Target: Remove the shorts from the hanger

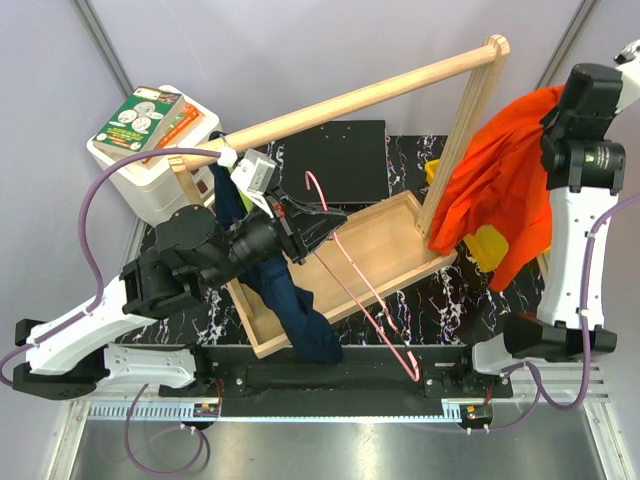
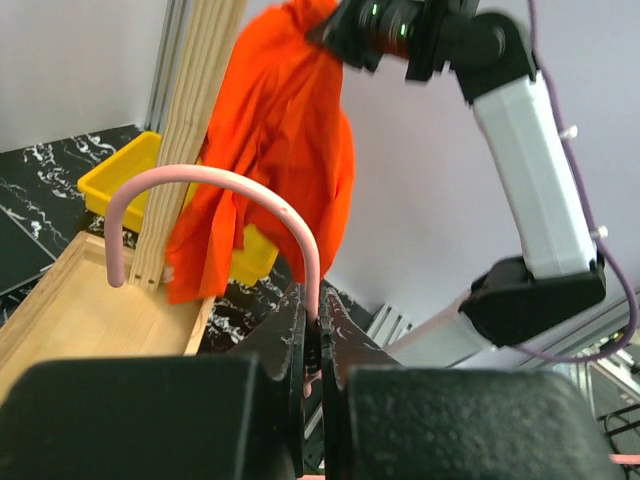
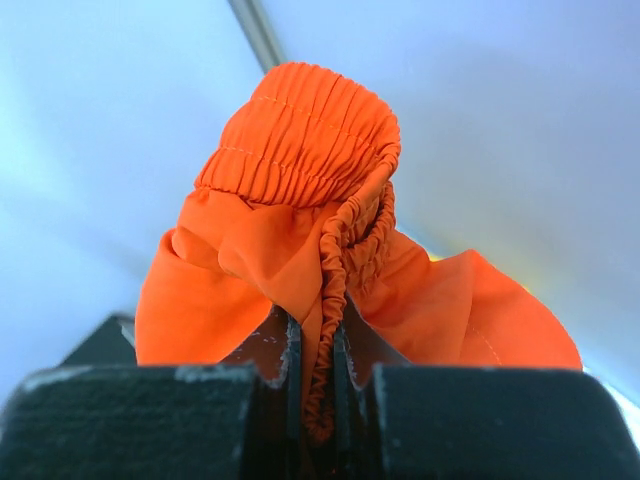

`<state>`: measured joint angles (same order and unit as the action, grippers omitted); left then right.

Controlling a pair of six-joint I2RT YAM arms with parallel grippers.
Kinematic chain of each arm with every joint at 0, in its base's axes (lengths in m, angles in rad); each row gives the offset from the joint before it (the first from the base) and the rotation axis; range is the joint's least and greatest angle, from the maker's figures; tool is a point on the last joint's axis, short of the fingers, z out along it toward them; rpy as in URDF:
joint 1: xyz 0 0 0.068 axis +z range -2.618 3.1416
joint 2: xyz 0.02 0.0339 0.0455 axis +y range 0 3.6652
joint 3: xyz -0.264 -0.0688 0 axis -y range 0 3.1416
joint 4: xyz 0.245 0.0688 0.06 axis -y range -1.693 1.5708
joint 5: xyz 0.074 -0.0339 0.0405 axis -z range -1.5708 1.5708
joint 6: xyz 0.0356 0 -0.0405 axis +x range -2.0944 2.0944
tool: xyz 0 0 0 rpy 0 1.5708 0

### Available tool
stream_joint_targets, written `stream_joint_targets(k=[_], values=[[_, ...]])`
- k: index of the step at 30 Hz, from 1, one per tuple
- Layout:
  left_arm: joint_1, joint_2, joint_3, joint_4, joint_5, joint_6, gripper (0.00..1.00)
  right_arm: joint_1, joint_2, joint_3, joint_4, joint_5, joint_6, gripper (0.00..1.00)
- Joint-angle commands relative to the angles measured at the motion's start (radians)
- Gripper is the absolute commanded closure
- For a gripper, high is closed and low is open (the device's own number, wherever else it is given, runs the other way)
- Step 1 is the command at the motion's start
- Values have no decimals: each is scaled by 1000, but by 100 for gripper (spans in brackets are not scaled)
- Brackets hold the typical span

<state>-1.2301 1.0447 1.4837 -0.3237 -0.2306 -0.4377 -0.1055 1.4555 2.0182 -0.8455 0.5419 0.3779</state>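
Black marbled table, wooden rack's tray base on it, yellow bin, black mat behind

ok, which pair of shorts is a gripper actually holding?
The bright orange cloth pair: its waistband is pinched in the right gripper. The dark navy pair hangs from the rack's bar over the wooden tray, ungripped; the left gripper clamps the pink hanger.

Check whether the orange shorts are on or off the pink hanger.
Off: the orange shorts hang clamped in the right gripper, apart from the pink hanger.
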Motion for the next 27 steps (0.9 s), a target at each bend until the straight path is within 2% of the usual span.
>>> stream_joint_targets(k=[1,8,14,16,20,22,27], values=[[3,-5,27,11,31,25,100,-31,63,106,123,18,-105,100],[3,23,35,8,39,31,100,-111,134,91,255,-37,-102,100],[3,32,41,-5,37,31,100,-169,255,233,261,-53,-105,100],[3,28,33,-3,30,31,100,-171,307,328,229,-49,-137,100],[3,21,9,-5,20,31,100,-169,370,453,204,-160,-172,100],[3,20,6,-5,14,30,100,-171,382,452,207,-203,-177,100],[3,26,7,3,25,27,100,-169,382,308,255,-321,-162,100]])
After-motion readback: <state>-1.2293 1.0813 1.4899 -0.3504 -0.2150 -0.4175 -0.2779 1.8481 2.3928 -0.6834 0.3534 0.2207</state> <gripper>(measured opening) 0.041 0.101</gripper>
